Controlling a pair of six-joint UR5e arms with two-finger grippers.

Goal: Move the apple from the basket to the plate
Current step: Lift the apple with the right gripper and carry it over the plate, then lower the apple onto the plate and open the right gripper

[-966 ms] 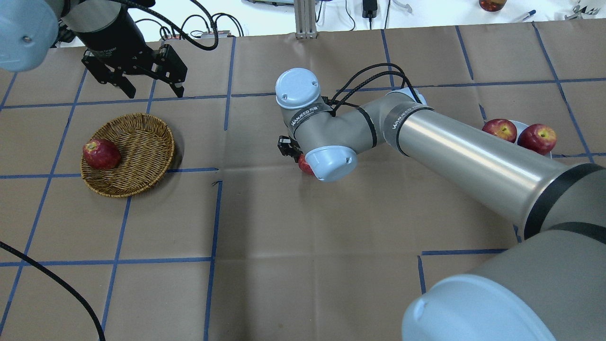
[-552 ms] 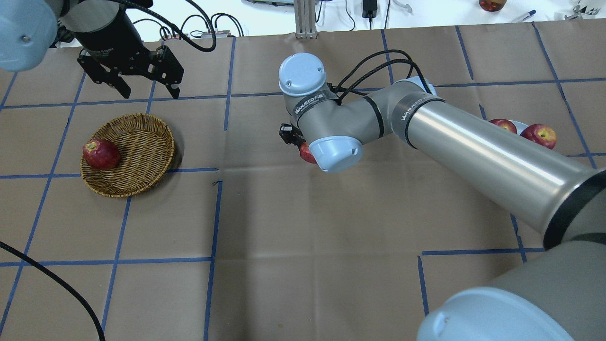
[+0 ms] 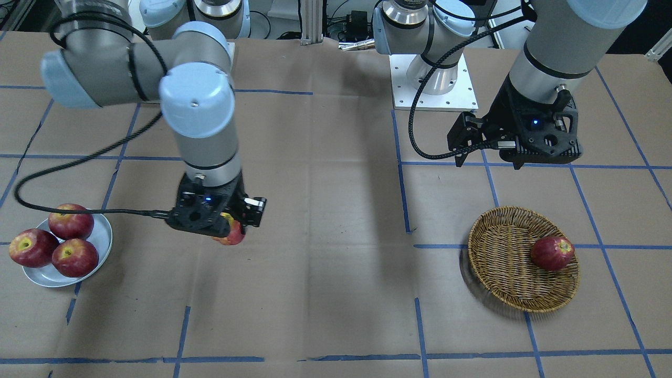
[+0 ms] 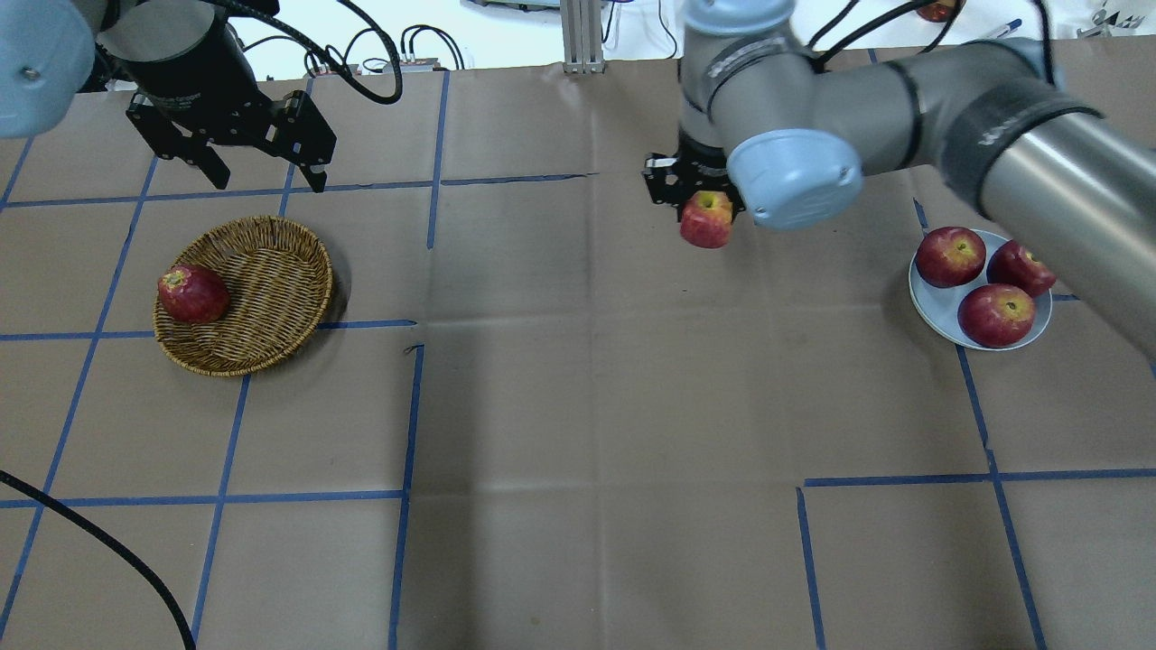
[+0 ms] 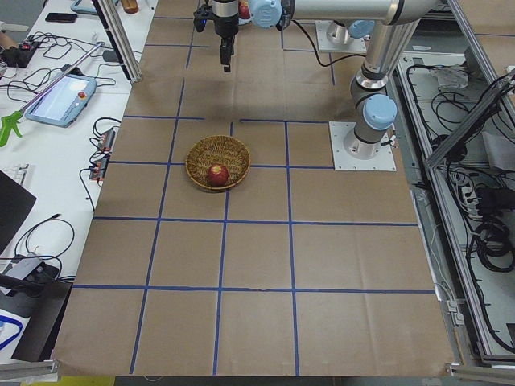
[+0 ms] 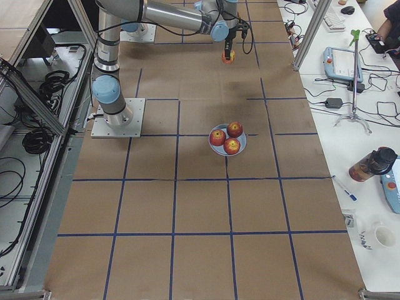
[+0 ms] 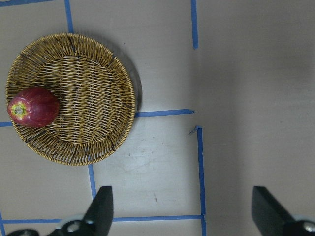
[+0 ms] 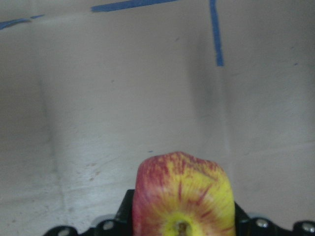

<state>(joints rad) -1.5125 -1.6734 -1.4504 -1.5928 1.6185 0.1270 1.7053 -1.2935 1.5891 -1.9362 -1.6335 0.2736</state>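
1. Overhead exterior, nearest row, right side: plate (image 4: 933, 311) sits on the worktop (image 4: 578, 406) and holds three red apples (image 4: 996, 314), packed close together with yellow stem hollows up.
2. Same row, left side: basket (image 4: 271, 289) on the worktop, with one dark red apple (image 4: 191, 293) inside against its left wall.
3. Further back, right of centre: apple (image 4: 707, 219) is clamped between the fingers of the right tool (image 4: 703, 200), with the yellow streaked stem end facing up toward the wrist. It hangs off the worktop over bare brown paper, between basket and plate. It is nearer the plate and well apart from both.
4. Farthest, left: left tool (image 4: 268, 179) hovers just past the basket's far rim, pointing down with its fingers wide apart. Its wrist view looks down on the basket and the dark red apple.
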